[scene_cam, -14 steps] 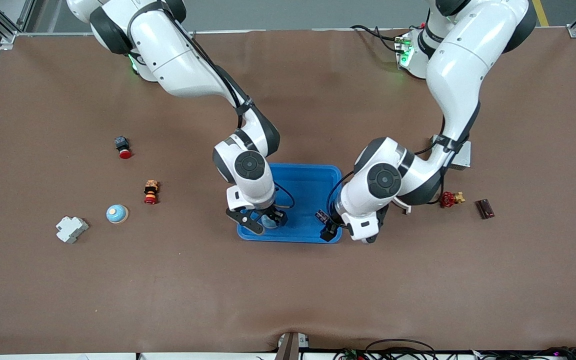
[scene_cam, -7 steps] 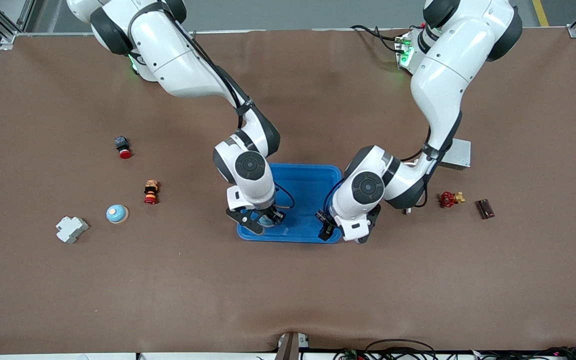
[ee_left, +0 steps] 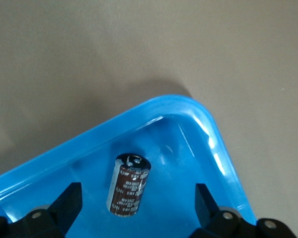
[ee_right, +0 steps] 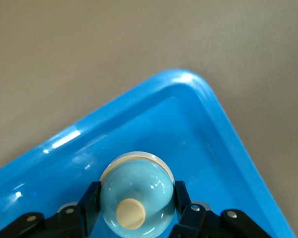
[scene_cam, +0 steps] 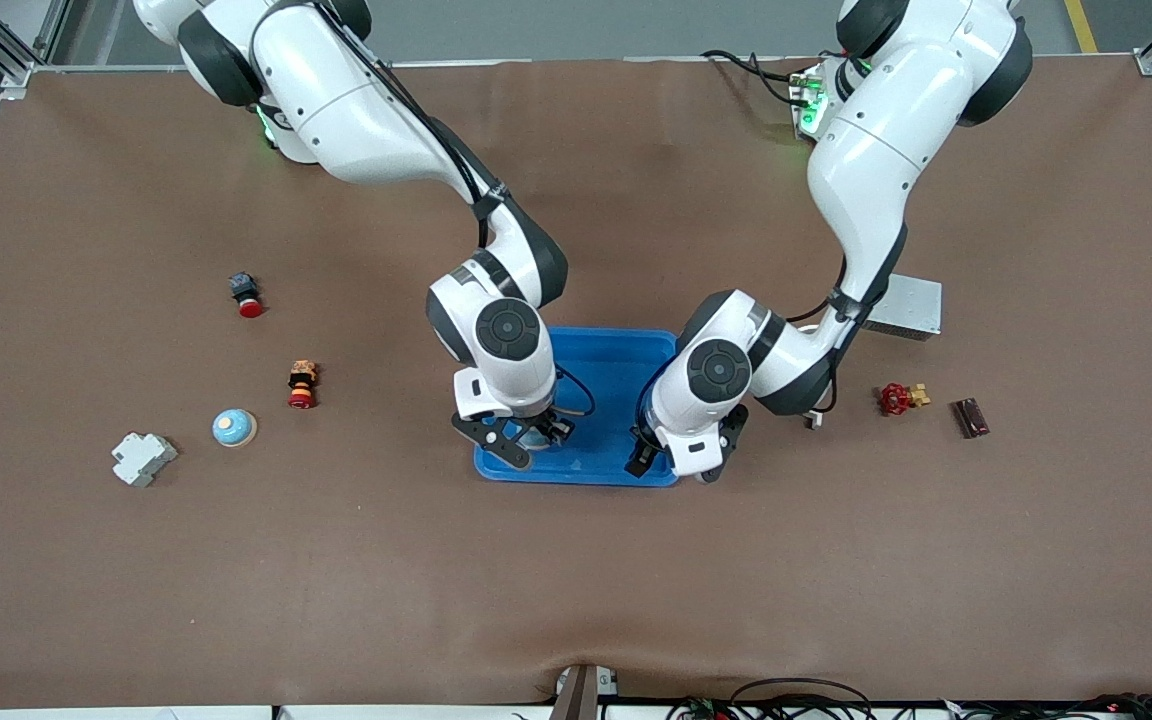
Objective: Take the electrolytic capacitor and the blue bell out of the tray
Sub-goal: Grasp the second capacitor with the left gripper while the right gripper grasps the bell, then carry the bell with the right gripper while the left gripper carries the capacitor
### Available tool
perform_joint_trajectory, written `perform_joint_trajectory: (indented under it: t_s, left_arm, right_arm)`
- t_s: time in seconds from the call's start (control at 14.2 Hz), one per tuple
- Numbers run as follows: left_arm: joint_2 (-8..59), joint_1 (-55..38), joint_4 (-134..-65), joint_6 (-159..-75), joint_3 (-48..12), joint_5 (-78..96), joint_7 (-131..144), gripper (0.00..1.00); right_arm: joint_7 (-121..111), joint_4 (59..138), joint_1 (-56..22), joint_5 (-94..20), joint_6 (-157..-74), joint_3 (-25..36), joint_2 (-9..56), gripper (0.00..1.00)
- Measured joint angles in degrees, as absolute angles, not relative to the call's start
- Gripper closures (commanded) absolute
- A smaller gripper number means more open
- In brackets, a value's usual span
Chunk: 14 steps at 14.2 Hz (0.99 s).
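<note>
A pale blue dome bell (ee_right: 135, 196) with a cream button sits in the blue tray (scene_cam: 606, 360), in the corner toward the right arm's end and nearest the front camera. My right gripper (ee_right: 135, 198) is shut on the bell, one finger against each side; from the front that gripper (scene_cam: 521, 440) hangs low over the same corner. A dark brown capacitor (ee_left: 128, 185) lies on the tray floor near the rim (ee_left: 208, 124). My left gripper (ee_left: 137, 198) stands open around the capacitor without touching it. From the front, the left gripper (scene_cam: 671, 460) hides the capacitor.
On the table toward the right arm's end are a second blue bell (scene_cam: 234, 428), a white block (scene_cam: 143, 458) and two red-capped buttons (scene_cam: 247, 294) (scene_cam: 302, 385). Toward the left arm's end are a red valve (scene_cam: 898, 398), a dark brown piece (scene_cam: 970, 417) and a grey box (scene_cam: 904, 305).
My left hand has come down over the tray's corner. The right gripper's fingers have closed onto the bell; that arm has hardly moved.
</note>
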<state>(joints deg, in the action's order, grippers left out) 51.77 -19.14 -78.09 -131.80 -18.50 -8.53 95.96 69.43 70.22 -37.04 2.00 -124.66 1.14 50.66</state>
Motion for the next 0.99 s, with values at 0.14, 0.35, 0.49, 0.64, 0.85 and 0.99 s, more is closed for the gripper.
perform_joint_trajectory:
  t_s: [0.14, 0.35, 0.49, 0.64, 0.85, 0.99]
  left_arm:
    - [52.38, -19.69, -78.09, -131.91, -18.18, -8.53, 95.96, 0.0]
    - [52.88, -20.08, -78.09, -132.08, -17.84, -8.53, 95.96, 0.0]
    - [52.92, -20.18, -78.09, -132.1, -17.75, -8.54, 95.96, 0.23]
    - [52.92, -20.18, -78.08, -132.12, -17.67, -8.54, 95.96, 0.62]
    - [52.92, -20.18, -78.07, -132.13, -17.62, -8.54, 95.96, 0.96]
    - [52.92, -20.18, -78.07, -132.13, -17.58, -8.54, 95.96, 0.99]
  right_arm:
    - [64.4, 69.91, -34.99, 0.85, -124.49, 1.27, 50.08, 1.0]
    - [52.77, 69.53, -29.73, -1.44, -123.29, 1.36, 49.14, 1.0]
    - [44.97, 69.5, -25.96, -1.7, -121.68, 1.41, 48.14, 1.0]
    - [37.22, 69.5, -22.33, -1.81, -121.05, 1.49, 47.26, 1.0]
    - [26.8, 70.05, -17.34, -1.88, -120.49, 1.58, 46.96, 1.0]
    - [20.15, 71.46, -13.9, -1.9, -120.96, 1.66, 47.04, 1.0]
